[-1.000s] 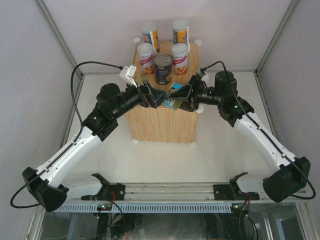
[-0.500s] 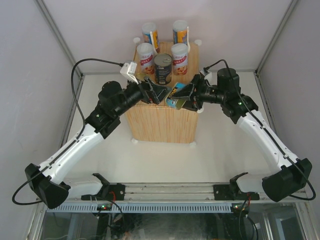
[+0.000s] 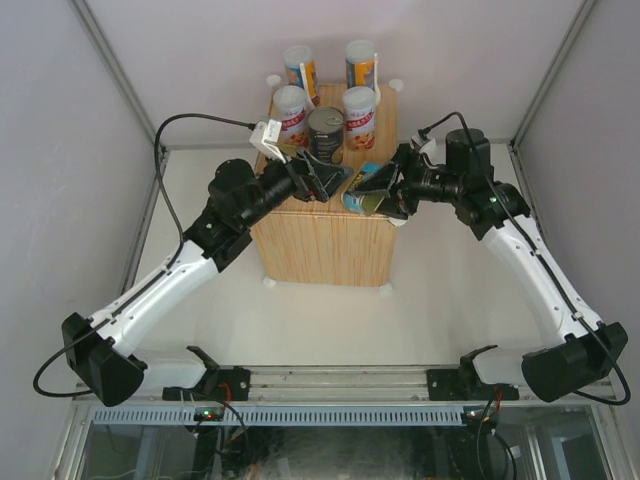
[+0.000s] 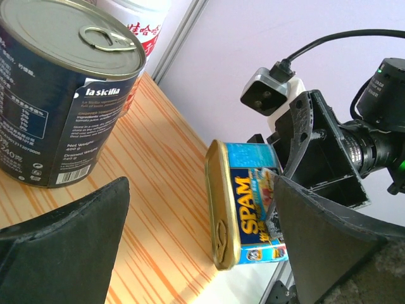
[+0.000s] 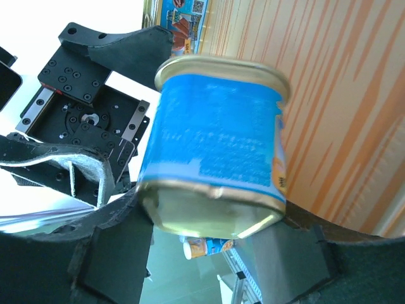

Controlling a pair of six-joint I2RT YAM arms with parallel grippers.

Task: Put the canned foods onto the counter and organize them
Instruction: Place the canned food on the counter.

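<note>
Right fingers (image 5: 111, 256) clamped on flat gold-blue tin (image 5: 215, 145) at counter (image 5: 354, 95) edge, left fingers (image 4: 63, 247) spread wide, empty, dark can (image 4: 57, 107) just beside them.

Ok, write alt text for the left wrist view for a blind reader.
The right gripper holds a blue-and-gold SPAM tin on its edge at the rim of the wood-grain counter, framed by the open left gripper. A dark la sicilia can stands upright on the counter at upper left, a white-red can behind it.
</note>
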